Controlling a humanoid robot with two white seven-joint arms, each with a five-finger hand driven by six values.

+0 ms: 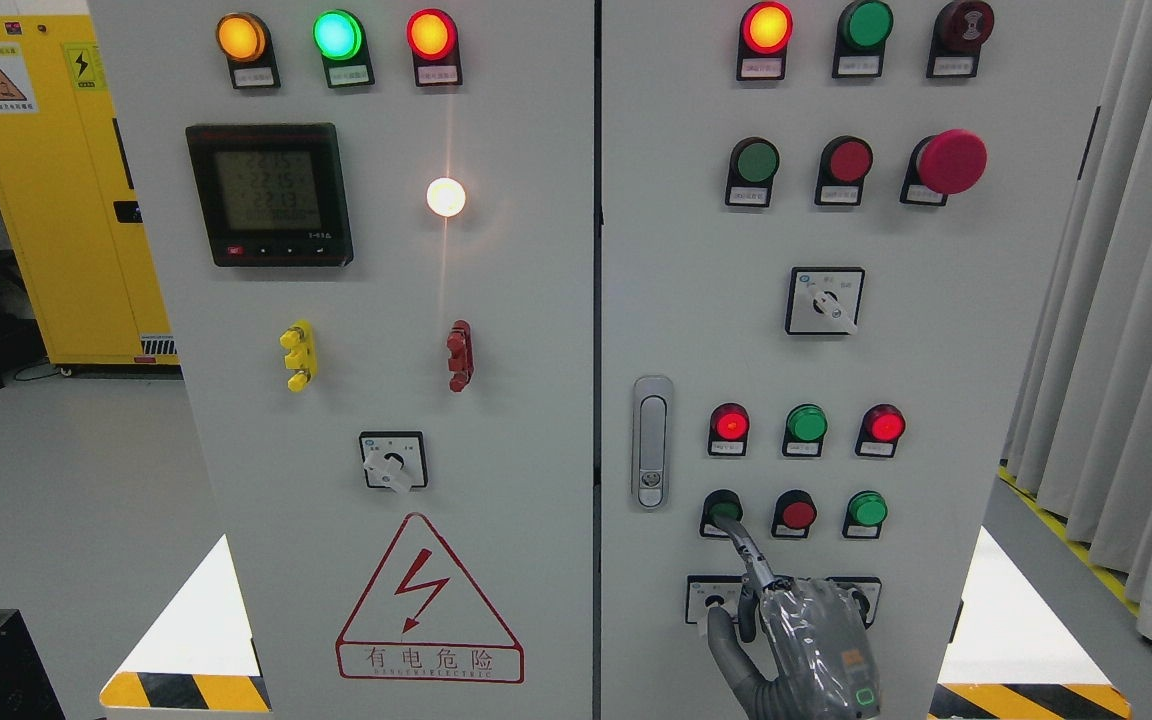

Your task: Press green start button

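Observation:
A green push button (723,506) sits in the lower row of the right cabinet door, left of a red button (796,514) and a lit green lamp (867,509). My right hand (781,610) comes up from the bottom edge. Its index finger (744,545) is stretched out with the tip touching the green button. Its other fingers are curled and hold nothing. The hand hides part of the selector switches (711,600) below. The left hand is out of view.
The grey door handle (652,441) stands left of the button. Above are lit red lamps (730,423), a rotary switch (825,301), another green button (755,161) and a red emergency mushroom button (950,160). A curtain (1126,330) hangs at the right, and a yellow cabinet (56,190) stands at the left.

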